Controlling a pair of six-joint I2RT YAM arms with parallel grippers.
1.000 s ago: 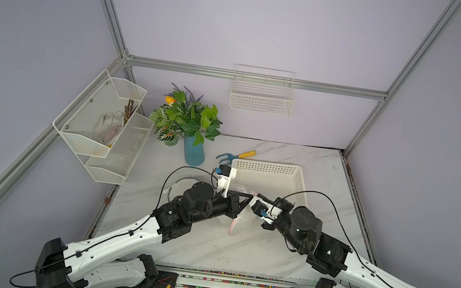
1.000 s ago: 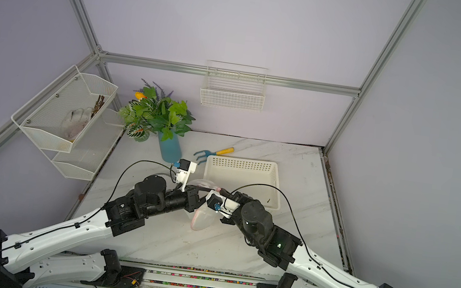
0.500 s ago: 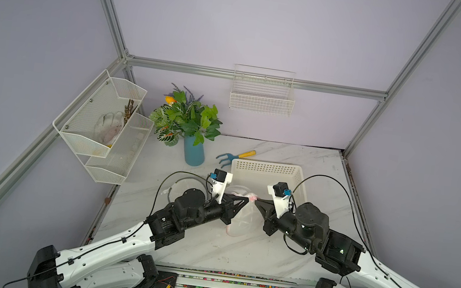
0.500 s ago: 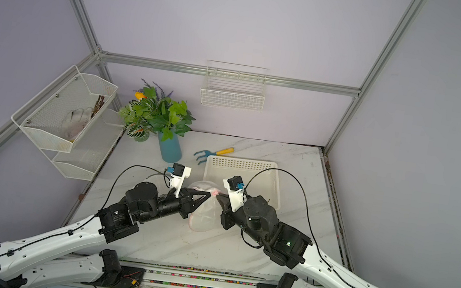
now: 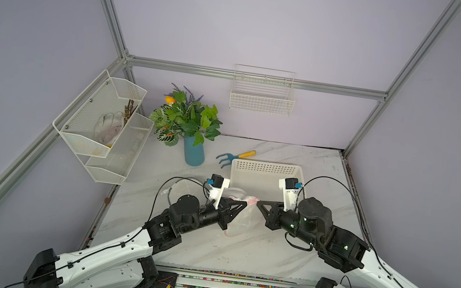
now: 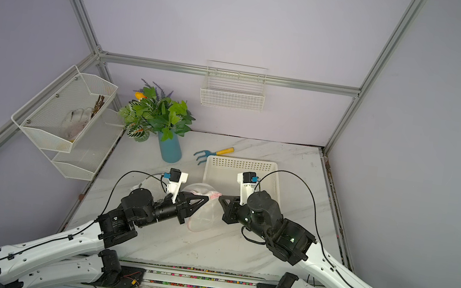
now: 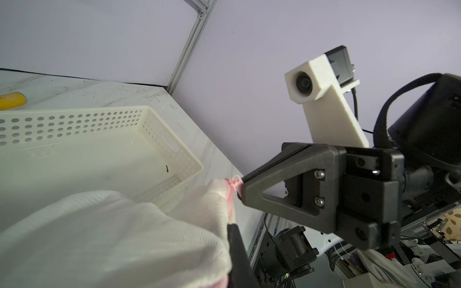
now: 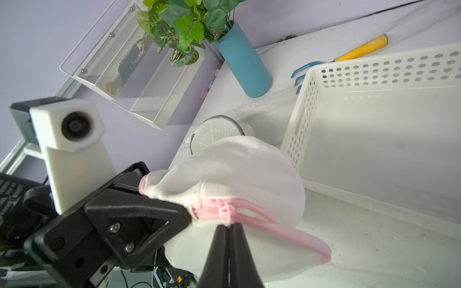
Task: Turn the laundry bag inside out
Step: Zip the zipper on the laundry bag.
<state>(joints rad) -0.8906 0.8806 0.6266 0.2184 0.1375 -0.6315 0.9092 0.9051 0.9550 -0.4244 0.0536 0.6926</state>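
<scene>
Left hand (image 5: 244,204): clamps laundry bag (image 5: 242,224), nine o'clock.
Right hand (image 5: 258,202): pinches pink rim (image 8: 274,224), three o'clock.
Progress: I reckon barely begun (inversion remains).

My two arms (image 5: 116,252) wear smooth white shells low down and turn to black, rounded joints (image 5: 187,206) nearer the wrists, with black cables (image 7: 378,119) looping along them and small green lights (image 5: 345,246) glowing on the right one. Each wrist carries a white block (image 7: 331,104) with a round dark camera lens (image 7: 303,83) and a blue plug (image 5: 210,181) at its back. My left hand (image 5: 244,203) and right hand (image 5: 258,202) are matt black, their fingers (image 7: 299,164) hollow triangles fixed on with silver screws (image 7: 319,174).
</scene>
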